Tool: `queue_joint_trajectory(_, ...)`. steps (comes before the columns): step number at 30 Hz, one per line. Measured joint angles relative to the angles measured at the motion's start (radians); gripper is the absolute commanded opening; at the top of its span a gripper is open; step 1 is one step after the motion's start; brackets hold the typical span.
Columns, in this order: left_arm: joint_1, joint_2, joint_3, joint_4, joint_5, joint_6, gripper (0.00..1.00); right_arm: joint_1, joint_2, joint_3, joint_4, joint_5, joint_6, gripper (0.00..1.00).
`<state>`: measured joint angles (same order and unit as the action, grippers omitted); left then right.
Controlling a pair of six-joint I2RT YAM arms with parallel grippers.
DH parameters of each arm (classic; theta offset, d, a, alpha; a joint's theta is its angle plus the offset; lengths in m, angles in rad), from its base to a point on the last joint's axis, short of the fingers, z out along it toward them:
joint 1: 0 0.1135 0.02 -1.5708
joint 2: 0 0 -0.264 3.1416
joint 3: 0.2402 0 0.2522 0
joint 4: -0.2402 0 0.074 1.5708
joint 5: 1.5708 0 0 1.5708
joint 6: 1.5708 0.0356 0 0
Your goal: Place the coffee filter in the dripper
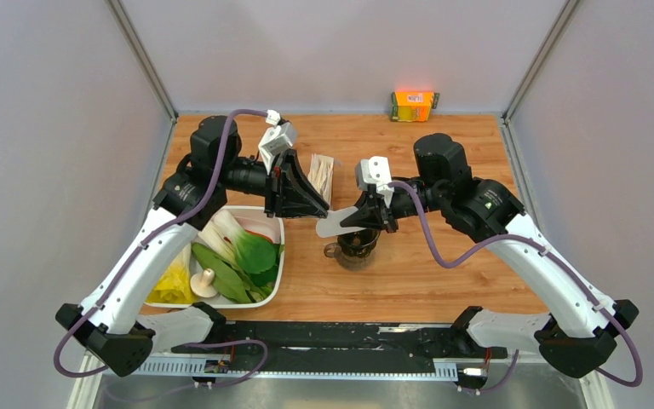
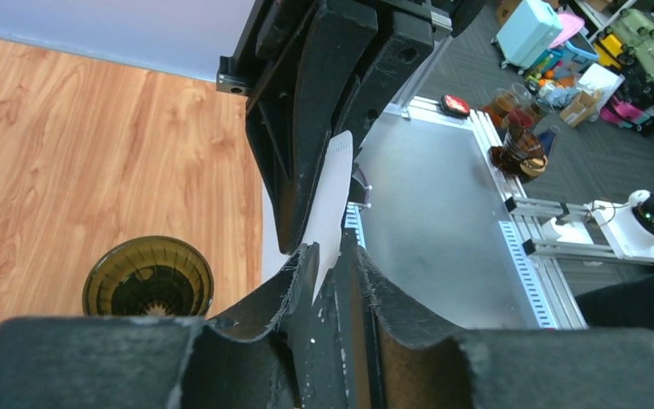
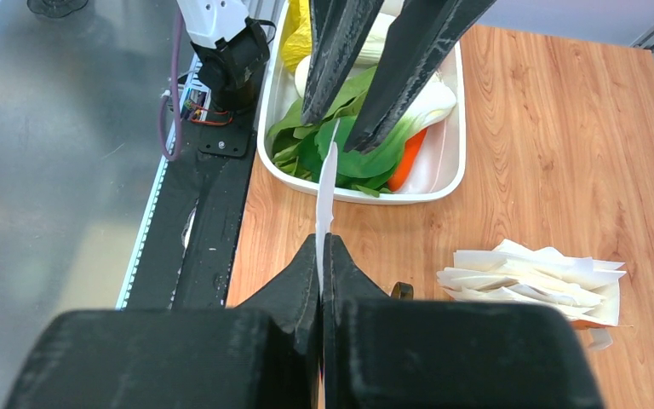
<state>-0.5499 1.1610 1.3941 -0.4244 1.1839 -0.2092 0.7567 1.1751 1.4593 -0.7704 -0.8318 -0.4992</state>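
The right gripper (image 3: pixel 321 245) is pressed tight on the coffee filter (image 3: pixel 326 192), a thin white sheet seen edge-on that sticks out ahead of its fingertips. The left gripper (image 3: pixel 334 128) faces it with its jaws partly apart and the filter's far edge between them; I cannot tell whether they touch the paper. Underneath is a wooden table (image 1: pixel 443 273) with pale grey walls (image 1: pixel 341 51) on three sides and a black rail (image 1: pixel 324 334) along the near edge. Past the rail lie a metal surface (image 2: pixel 434 221) and a cluttered room (image 2: pixel 596 60). The dripper (image 1: pixel 358 243) stands straight below the right gripper, under the filter. Beside the left gripper is a white tray (image 1: pixel 221 303) of greens (image 1: pixel 251 256). Beyond both grippers lies a packet of paper filters (image 1: pixel 321 175), and an orange box (image 1: pixel 414 105) sits by the far wall
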Motion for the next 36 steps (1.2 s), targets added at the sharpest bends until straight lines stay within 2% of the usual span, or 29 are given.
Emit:
queue_joint_trajectory(6,0.0,0.004,0.0,-0.025,0.001,0.027,0.04,0.0,0.0,0.0,0.0,0.0,0.0,0.0)
queue_joint_trajectory(8,0.0,0.006,0.0,-0.024,0.003,0.027,0.01,0.0,0.0,0.0,0.0,0.0,0.0,0.0)
queue_joint_trajectory(27,-0.001,0.038,0.0,0.006,0.015,-0.012,0.0,0.029,-0.003,-0.005,-0.024,0.004,-0.056,0.0)
queue_joint_trajectory(36,-0.032,0.058,0.0,-0.069,0.013,0.062,0.0,0.032,0.018,0.0,-0.055,0.016,-0.071,0.0)
